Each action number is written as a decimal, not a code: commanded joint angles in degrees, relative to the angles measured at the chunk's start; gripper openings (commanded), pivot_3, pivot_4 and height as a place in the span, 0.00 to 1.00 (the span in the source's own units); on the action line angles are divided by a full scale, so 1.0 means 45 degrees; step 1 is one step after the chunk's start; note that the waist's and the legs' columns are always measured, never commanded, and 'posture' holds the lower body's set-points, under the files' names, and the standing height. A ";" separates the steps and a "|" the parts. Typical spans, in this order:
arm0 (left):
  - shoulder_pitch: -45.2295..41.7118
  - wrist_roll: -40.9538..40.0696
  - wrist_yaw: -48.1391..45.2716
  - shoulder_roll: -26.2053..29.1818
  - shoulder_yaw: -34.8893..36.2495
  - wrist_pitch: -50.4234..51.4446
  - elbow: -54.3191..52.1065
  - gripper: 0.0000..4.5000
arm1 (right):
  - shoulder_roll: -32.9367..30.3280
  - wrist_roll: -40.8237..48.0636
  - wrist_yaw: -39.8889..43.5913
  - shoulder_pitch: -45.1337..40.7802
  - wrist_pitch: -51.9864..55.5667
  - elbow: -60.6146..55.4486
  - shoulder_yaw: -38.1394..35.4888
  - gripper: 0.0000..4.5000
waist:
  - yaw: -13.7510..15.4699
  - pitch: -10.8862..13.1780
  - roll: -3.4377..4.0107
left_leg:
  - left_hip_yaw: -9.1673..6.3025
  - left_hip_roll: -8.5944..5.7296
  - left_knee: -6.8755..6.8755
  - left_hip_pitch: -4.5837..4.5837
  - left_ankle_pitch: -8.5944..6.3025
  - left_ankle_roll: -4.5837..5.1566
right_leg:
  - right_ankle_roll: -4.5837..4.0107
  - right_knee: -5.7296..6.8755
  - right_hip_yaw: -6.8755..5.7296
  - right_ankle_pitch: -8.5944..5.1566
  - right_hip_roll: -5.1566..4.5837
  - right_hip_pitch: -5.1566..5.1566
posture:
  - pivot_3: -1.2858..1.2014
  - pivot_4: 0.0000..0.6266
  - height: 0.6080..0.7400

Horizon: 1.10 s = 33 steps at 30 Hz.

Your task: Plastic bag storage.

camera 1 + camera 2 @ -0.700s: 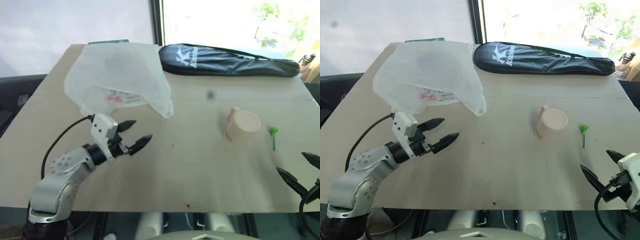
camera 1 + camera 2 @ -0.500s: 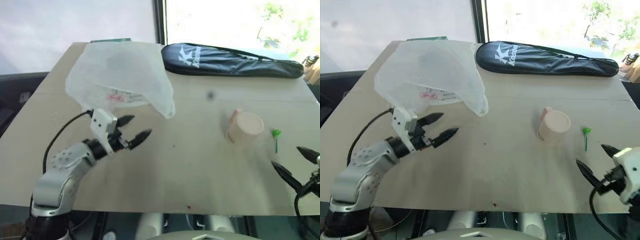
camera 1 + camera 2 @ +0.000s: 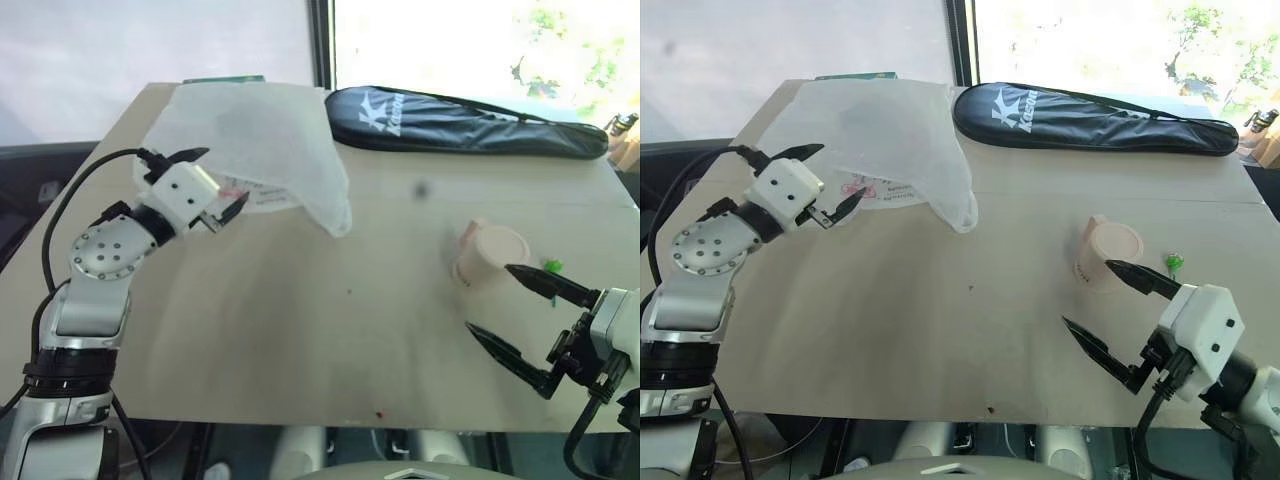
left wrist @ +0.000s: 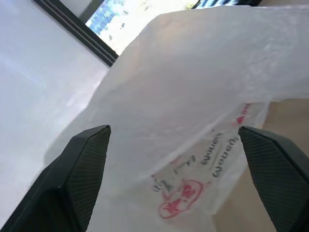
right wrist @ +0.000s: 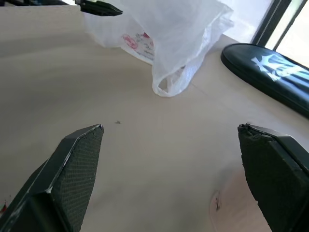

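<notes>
We find the bag point(image 3: 255, 150) lying puffed up on the far left part of the desk point(image 3: 330, 330), its red print facing the near side and a loose loop of it hanging toward the middle of the desk. A green box edge point(image 3: 222, 80) shows just behind it at the far rim.

The left claw point(image 3: 205, 185) is raised at the bag's near-left side, pointing toward it. Its fingers stand wide apart: the upper finger point(image 3: 188, 154) is against the bag's left edge, the lower one at the printed area. In the left wrist view the bag point(image 4: 203, 121) lies between the two fingers, but we cannot tell whether either one touches it. Nothing is gripped.

The right claw point(image 3: 1118, 315) hovers over the near right part of the desk, fingers spread wide and holding nothing. Its far finger point(image 3: 1140, 279) reaches up to the near side of the cup point(image 3: 1105, 250), which stands upright; we cannot confirm contact.

A small green item point(image 3: 1174, 263) lies just right of the cup. A black racket cover point(image 3: 465, 122) lies along the far edge, right of the bag and apart from it.
</notes>
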 commanded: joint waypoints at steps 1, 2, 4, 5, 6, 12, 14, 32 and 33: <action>-0.0814 0.2554 0.1394 0.0691 -0.0605 -0.1553 0.1170 0.98 | 0.0190 -0.0233 0.0014 0.0436 -0.0597 -0.0337 0.0129 1.00 | 0.0042 0.0009 -0.0015 | -0.0004 0.0000 0.0000 -0.0007 0.0000 0.0000 | 0.0001 -0.0002 -0.0007 0.0001 0.0001 -0.0001 | 0.52 0.24 1.00; -0.1068 0.3068 0.1670 0.0830 -0.0789 -0.1792 0.1571 0.98 | 0.0221 -0.0342 0.0014 0.0539 -0.0750 -0.0338 0.0245 1.00 | 0.0039 0.0014 -0.0023 | -0.0006 0.0000 0.0000 -0.0011 0.0000 0.0001 | 0.0002 -0.0002 -0.0011 0.0001 0.0002 -0.0002 | 0.52 0.24 1.00; -0.1710 0.4242 0.2334 0.1055 -0.1339 -0.2263 0.2552 0.98 | 0.0319 -0.0508 -0.0058 0.0630 -0.1085 -0.0339 0.0493 1.00 | 0.0023 0.0014 -0.0029 | -0.0006 0.0002 0.0000 -0.0011 0.0000 0.0002 | 0.0011 -0.0001 -0.0018 -0.0003 0.0002 -0.0003 | 0.52 0.24 1.00; -0.2181 0.4845 0.2772 0.1058 -0.1698 -0.2564 0.3199 0.98 | 0.0374 -0.0578 -0.0055 0.0700 -0.1358 -0.0339 0.0639 1.00 | 0.0022 0.0013 -0.0031 | -0.0006 0.0002 0.0003 -0.0010 0.0000 0.0002 | 0.0018 0.0001 -0.0021 -0.0006 0.0002 -0.0002 | 0.52 0.24 1.00; -0.2620 0.5274 0.3094 0.1028 -0.1993 -0.2835 0.3805 0.98 | 0.0422 -0.0621 -0.0059 0.0779 -0.1620 -0.0339 0.0782 1.00 | 0.0040 0.0013 -0.0031 | -0.0006 0.0002 0.0005 -0.0009 0.0000 0.0002 | 0.0034 0.0002 -0.0024 -0.0015 0.0002 -0.0001 | 0.52 0.24 1.00; -0.5327 0.6704 0.3299 0.0539 -0.3720 -0.3481 0.7305 0.86 | 0.0424 -0.0597 -0.0673 0.1673 -0.4194 -0.0339 0.1465 1.00 | 0.0031 0.0008 -0.0048 | 0.0001 -0.0001 0.0011 -0.0007 0.0000 0.0004 | 0.0059 0.0011 -0.0037 -0.0027 0.0012 0.0003 | 0.52 0.24 1.00; -0.6062 0.7019 0.3217 0.0456 -0.4204 -0.3721 0.8378 0.70 | 0.0194 -0.0557 -0.1181 0.1800 -0.4964 -0.0339 0.1782 1.00 | -0.0015 0.0025 -0.0078 | 0.0007 -0.0002 0.0013 -0.0011 0.0001 0.0003 | 0.0060 0.0011 -0.0037 -0.0026 0.0014 0.0002 | 0.52 0.24 1.00; -0.7876 -0.2027 -0.3302 -0.2539 -0.0965 0.8454 0.4292 0.01 | -0.0785 -0.3128 -0.5477 0.2493 -0.4452 -0.0339 0.1682 1.00 | -0.0082 0.0058 -0.0190 | -0.0030 0.0009 0.0120 -0.0050 0.0037 -0.0055 | 0.0065 0.0066 -0.0073 -0.0028 0.0014 0.0004 | 0.52 0.24 1.00; -0.8073 -0.2582 -0.3258 -0.2725 -0.0733 0.9973 0.3594 0.01 | -0.0802 -0.3300 -0.5759 0.2358 -0.3739 -0.0339 0.1549 1.00 | -0.0074 0.0058 -0.0191 | -0.0037 0.0009 0.0138 -0.0053 0.0037 -0.0056 | 0.0066 0.0071 -0.0075 -0.0028 0.0015 0.0004 | 0.52 0.24 1.00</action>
